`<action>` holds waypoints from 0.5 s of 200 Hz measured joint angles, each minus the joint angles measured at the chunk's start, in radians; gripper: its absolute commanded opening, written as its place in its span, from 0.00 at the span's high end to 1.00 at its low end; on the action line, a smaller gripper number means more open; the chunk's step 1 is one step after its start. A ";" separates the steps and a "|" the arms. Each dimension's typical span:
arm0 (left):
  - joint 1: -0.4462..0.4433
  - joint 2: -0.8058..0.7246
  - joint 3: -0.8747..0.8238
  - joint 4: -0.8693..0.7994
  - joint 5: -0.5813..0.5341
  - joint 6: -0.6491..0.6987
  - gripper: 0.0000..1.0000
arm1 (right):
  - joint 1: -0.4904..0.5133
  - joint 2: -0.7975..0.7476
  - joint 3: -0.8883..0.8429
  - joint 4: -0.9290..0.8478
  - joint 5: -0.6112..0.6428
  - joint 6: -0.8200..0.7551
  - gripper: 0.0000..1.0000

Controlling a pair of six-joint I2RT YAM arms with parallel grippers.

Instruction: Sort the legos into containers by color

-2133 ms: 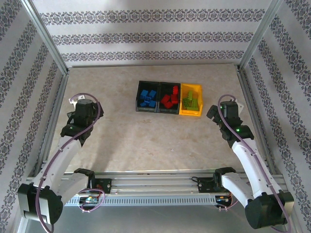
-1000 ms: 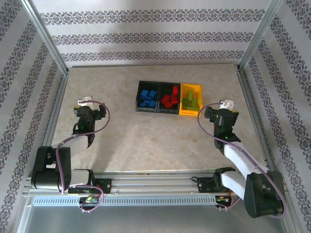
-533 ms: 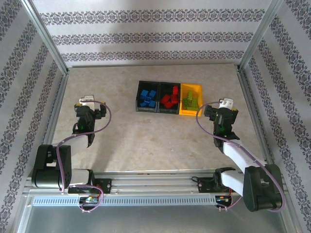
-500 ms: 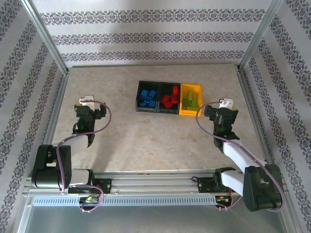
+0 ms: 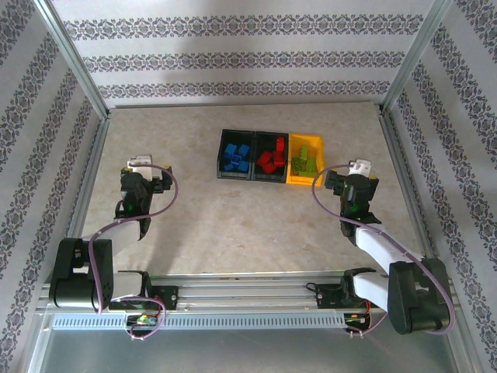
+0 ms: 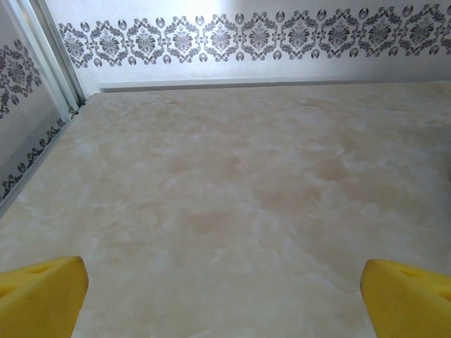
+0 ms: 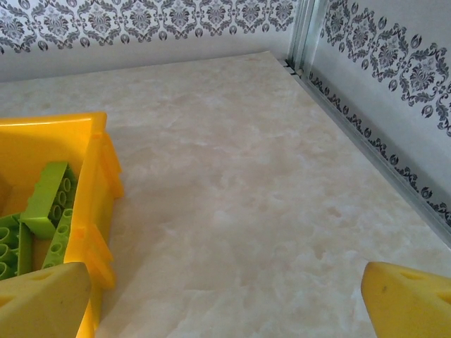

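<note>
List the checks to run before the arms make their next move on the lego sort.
1. Left gripper open and empty: ok.
2. Right gripper open and empty: ok.
3. Blue legos alone in the left black bin: ok.
4. Red legos alone in the middle black bin: ok.
5. Green legos alone in the yellow bin: ok.
6. Right gripper apart from the yellow bin: ok.
</note>
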 measured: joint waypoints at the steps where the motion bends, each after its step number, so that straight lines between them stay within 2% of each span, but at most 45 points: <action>1: 0.000 0.000 0.000 0.000 0.001 0.000 0.00 | 0.000 0.000 0.000 0.000 0.000 0.000 0.02; 46: 0.000 0.017 -0.058 0.043 0.029 -0.027 0.00 | 0.000 -0.022 -0.052 0.013 -0.002 0.000 0.02; 100: -0.006 0.152 -0.043 0.093 0.054 -0.027 0.00 | 0.000 -0.034 -0.064 0.024 -0.009 -0.001 0.02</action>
